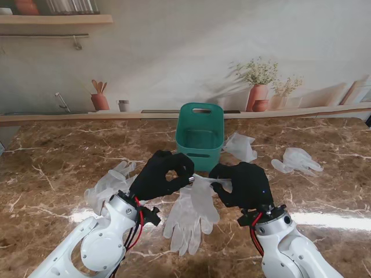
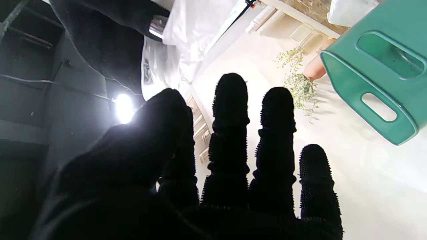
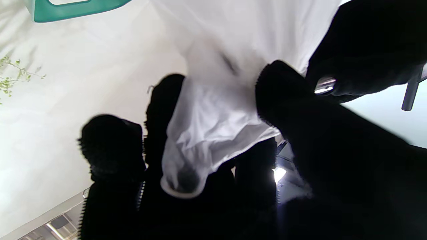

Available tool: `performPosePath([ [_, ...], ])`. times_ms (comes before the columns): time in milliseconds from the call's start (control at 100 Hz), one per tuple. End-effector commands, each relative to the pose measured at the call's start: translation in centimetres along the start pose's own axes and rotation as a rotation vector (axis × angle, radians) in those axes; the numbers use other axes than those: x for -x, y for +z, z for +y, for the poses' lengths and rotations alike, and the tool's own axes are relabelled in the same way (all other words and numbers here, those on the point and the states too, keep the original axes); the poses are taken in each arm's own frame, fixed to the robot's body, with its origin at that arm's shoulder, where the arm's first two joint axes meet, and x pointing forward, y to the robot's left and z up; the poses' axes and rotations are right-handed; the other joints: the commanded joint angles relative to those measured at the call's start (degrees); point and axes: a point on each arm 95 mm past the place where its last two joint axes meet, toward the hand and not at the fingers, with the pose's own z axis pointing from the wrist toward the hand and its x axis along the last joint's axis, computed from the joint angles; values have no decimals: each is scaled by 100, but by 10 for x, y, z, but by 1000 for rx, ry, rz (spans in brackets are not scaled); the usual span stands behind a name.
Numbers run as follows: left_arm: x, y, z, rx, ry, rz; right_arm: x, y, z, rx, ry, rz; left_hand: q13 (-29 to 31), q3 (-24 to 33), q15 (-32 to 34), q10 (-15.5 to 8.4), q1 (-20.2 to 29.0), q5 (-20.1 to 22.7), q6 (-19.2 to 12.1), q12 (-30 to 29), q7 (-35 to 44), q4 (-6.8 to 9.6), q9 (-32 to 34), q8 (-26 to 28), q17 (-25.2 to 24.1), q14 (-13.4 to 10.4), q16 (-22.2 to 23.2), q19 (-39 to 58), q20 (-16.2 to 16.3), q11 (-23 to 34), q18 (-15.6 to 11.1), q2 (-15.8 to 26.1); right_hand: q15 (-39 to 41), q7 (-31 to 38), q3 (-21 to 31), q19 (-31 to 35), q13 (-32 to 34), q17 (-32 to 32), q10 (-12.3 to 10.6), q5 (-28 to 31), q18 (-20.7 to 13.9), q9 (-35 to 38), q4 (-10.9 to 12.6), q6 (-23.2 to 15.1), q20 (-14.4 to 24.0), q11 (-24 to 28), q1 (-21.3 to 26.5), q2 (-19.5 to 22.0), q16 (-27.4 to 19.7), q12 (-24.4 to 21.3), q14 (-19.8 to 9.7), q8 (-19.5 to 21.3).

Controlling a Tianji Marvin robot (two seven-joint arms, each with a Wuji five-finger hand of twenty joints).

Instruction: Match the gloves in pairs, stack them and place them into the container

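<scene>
Teal container [image 1: 200, 134] upright on the marble table [image 1: 52, 168], nothing visible inside.
Left hand [image 1: 161, 174] and right hand [image 1: 242, 183] each pinch one end of the cuff of a white glove [image 1: 191, 213], just on my side of the container; its fingers trail toward me. Loose gloves: left [image 1: 108, 184], beside the container [image 1: 240, 146], far right [image 1: 297, 160]. Bare marble along both side edges.

Translucent white gloves [image 1: 191, 214], a teal container [image 1: 200, 134], brown white-veined marble table [image 1: 52, 168], seemingly black-sleeved fingers [image 2: 230, 110]
</scene>
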Motion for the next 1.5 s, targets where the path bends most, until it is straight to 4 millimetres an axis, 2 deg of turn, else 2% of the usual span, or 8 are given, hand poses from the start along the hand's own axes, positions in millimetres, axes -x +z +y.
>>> performPosePath([
  [0,2,-5,4,-18,-20,-23,-3,-2,-2,-13,5,-1,-232,-76,-74,-256,-256,25,3,407,-160,47,-105,-246,-107,3,-51,57,-116,-79,66,-134,173,290,44,301,217,90,26,173,-91,346,33,-7,101,127,44,130,113,111,-277,66],
  [160,7,-10,10,-4,-8,-24,-9,0,-2,-12,1,0,-988,483,-769,-440,-1064,-373,625,476,-1049,110,-1077,-798,-428,-194,-365,-570,-437,-416,3,-828,205,292,61,318,219,103,12,178,-86,366,25,6,102,122,28,116,137,143,-280,93],
  [330,12,-12,19,79,-2,-34,-12,4,-4,-21,2,0,-2006,-328,-1501,-210,-1449,-354,1548,-400,-3450,336,-2386,-3140,-663,-176,-712,-1628,-495,-676,-43,-748,238,293,79,349,219,119,43,199,-79,385,18,10,113,108,29,91,158,158,-274,108],
  [530,10,-5,28,9,-49,-70,-17,6,-5,-42,1,24,-1928,-1448,-1344,-238,308,681,476,617,-2127,142,-2064,-2618,-664,-131,-433,-2063,-141,-599,-165,389,275,276,94,383,215,146,-22,216,-97,418,5,-96,119,172,-4,53,179,248,-315,108],
  [690,8,-2,25,-70,-57,-87,-17,2,-6,-65,-8,30,-1686,-904,-1074,-275,604,1072,-208,1226,-469,47,-1356,-1681,-636,-98,-352,-1863,-53,-1156,-241,597,-215,199,101,268,211,31,-91,164,-168,311,50,-250,51,-69,-79,59,-52,62,-273,116],
  [1030,6,-9,13,-78,-31,-59,-4,-10,-7,-94,-61,-50,-736,-478,-614,-101,479,1468,-149,137,-877,-44,-54,-1310,-590,-161,-316,-1071,-42,-734,-232,293,-1182,-1342,-76,-123,156,-541,-217,-462,-122,-199,2,314,131,-237,212,-305,-62,245,-285,-513],
  [1130,4,-14,10,-73,-35,-56,-1,-13,-6,-105,-69,-65,-613,-303,-516,-39,407,1598,-159,103,-949,-17,99,-1484,-565,-141,-283,-936,-79,-645,-199,124,-902,-325,-38,-19,201,-485,-185,-416,-109,-67,0,193,220,-28,161,-195,121,275,-266,-889],
  [1490,0,-47,2,64,-3,-61,-8,-21,0,-120,-8,2,84,160,-448,-168,53,2060,212,-1190,-546,-102,1063,-3386,-95,-148,-588,-140,-144,-1267,23,-848,289,430,688,426,212,-338,-124,455,-27,356,196,-326,469,509,-161,-418,505,622,-233,975],
])
